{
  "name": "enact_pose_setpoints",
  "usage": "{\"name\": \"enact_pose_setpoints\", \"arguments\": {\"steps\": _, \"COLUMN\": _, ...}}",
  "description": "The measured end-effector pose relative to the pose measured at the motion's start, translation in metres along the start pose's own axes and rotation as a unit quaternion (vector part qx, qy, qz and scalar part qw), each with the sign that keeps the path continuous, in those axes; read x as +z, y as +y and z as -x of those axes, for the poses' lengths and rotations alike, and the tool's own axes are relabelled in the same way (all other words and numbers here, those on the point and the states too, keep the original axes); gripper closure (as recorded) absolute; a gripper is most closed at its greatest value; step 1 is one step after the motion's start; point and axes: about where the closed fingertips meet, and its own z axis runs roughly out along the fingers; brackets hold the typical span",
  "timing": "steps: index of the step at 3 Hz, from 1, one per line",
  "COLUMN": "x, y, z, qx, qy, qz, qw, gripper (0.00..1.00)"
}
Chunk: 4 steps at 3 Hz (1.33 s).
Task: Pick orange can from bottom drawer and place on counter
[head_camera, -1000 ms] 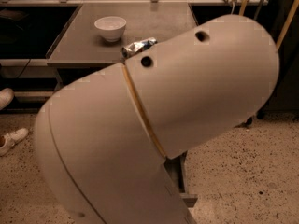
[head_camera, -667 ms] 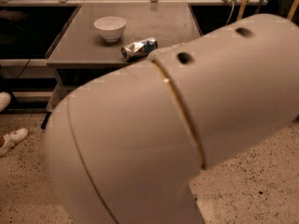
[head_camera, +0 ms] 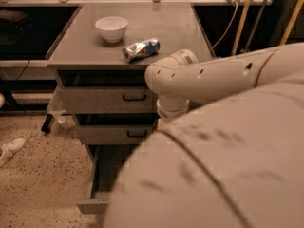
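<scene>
Filling the lower right, our one pale arm (head_camera: 218, 75) bends down before the single grey cabinet (head_camera: 107, 101), hiding the gripper somewhere below its wrist; we cannot tell whether it is released or clenched. We count three drawers. The bottom drawer (head_camera: 92, 206) stands pulled far out, its inside mostly covered, and the orange can is hidden from us. On the counter (head_camera: 175, 27) sit one white bowl (head_camera: 111, 28) and one crushed silver-and-blue can (head_camera: 141, 49), near but apart. Two white shoes lie on the floor.
</scene>
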Motion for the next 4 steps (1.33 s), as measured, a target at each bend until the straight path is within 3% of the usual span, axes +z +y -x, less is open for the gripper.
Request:
{"name": "enact_pose_setpoints", "arguments": {"steps": 1, "x": -0.051, "y": -0.014, "z": 0.036, "qx": 0.017, "qy": -0.009, "qz": -0.039, "qw": 0.999, "gripper": 1.0}}
{"name": "enact_pose_setpoints", "arguments": {"steps": 2, "x": -0.101, "y": -0.056, "z": 0.047, "qx": 0.064, "qy": -0.018, "qz": -0.097, "qw": 0.993, "gripper": 1.0}}
{"name": "enact_pose_setpoints", "arguments": {"steps": 3, "x": -0.099, "y": -0.065, "z": 0.032, "qx": 0.076, "qy": -0.011, "qz": -0.099, "qw": 0.9922, "gripper": 1.0}}
{"name": "enact_pose_setpoints", "arguments": {"steps": 4, "x": -0.127, "y": -0.104, "z": -0.01, "qx": 0.108, "qy": -0.019, "qz": -0.083, "qw": 0.9905, "gripper": 1.0}}
